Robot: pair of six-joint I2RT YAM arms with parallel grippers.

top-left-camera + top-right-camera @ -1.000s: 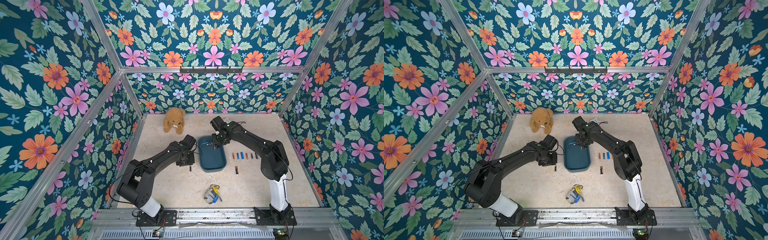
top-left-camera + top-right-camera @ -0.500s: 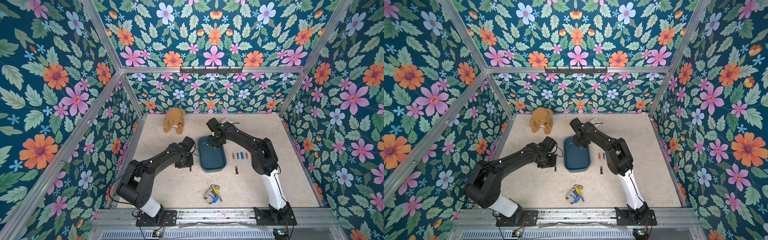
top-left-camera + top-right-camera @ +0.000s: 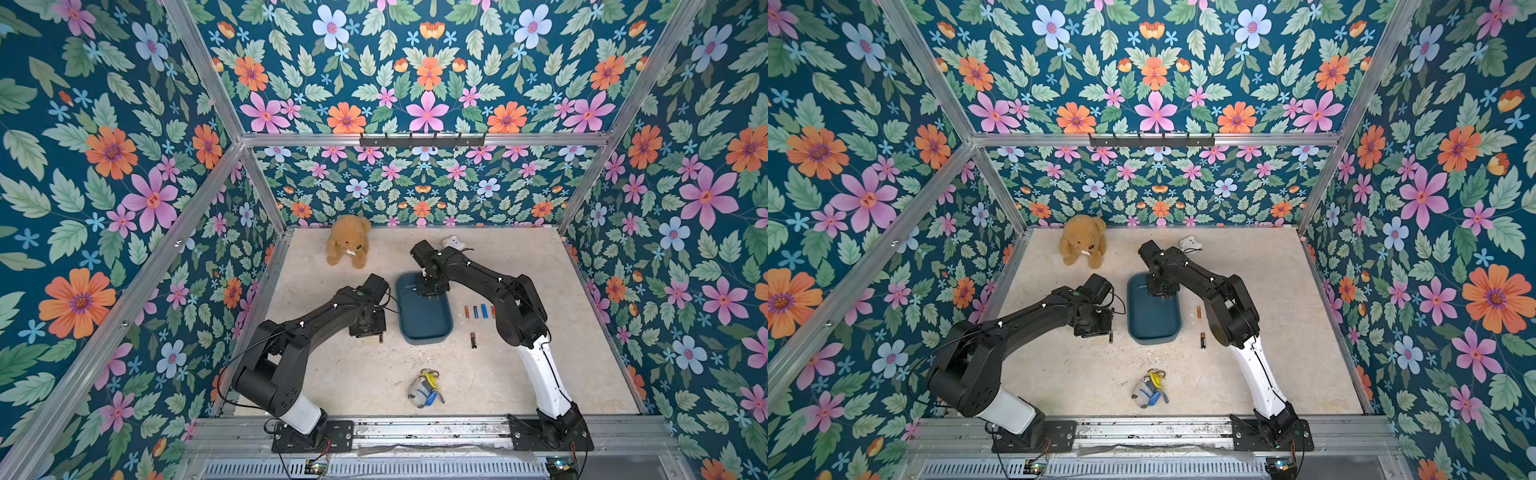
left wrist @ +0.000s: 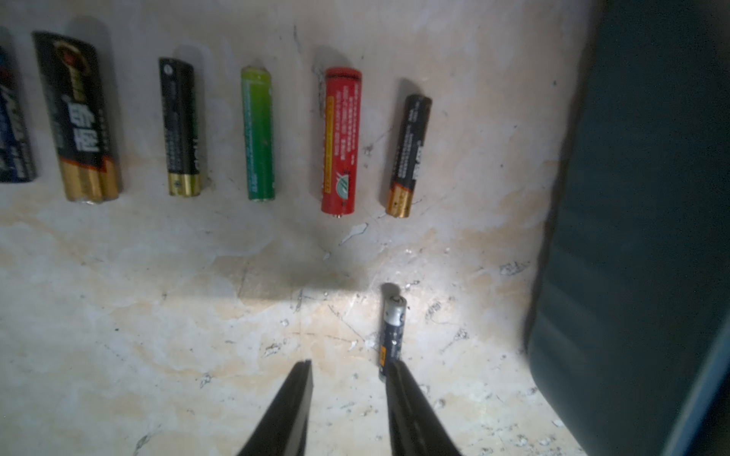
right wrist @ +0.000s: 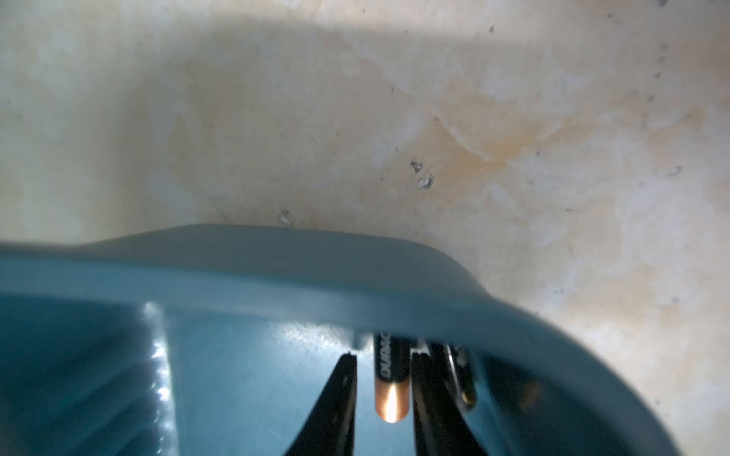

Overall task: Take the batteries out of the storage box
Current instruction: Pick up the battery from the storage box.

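**Corner pick in box: slip & shove risk**

R gripper (image 5: pixel 383 354) down inside the storage box (image 3: pixel 428 326), at its upper end in both top views. Jaws narrowly apart, either side of a black/copper cell (image 5: pixel 389 379), not yet clamped: gap on one side, other finger abt touching. Nothing held.

Poss. trouble, by judgement:
- Round cell, tight vs the box wall, w/ a second cell (image 5: pixel 462 375) just beside. Could squirt or roll off on closing if pinched off-centre.
- Could wedge a finger btwn the two & drag both, or lean on the wall & shove the box.
- Grip near the copper end only: likely to pivot on lift.

L gripper (image 4: pixel 350 362) low over the table (image 3: pixel 374 374), left of the box in top views. Jaws open, empty. Right by one fingertip, a small dark-blue cell (image 4: pixel 391 331) flat on the table. Could get knocked rolling on pull-away, toward the laid-out row (image 4: pixel 256 134).

Box contents: two cells seen in that corner. Elsewhere apparently bare floor, part under the gripper hidden. More batteries (image 3: pixel 480 311) out on the table, right of the box.
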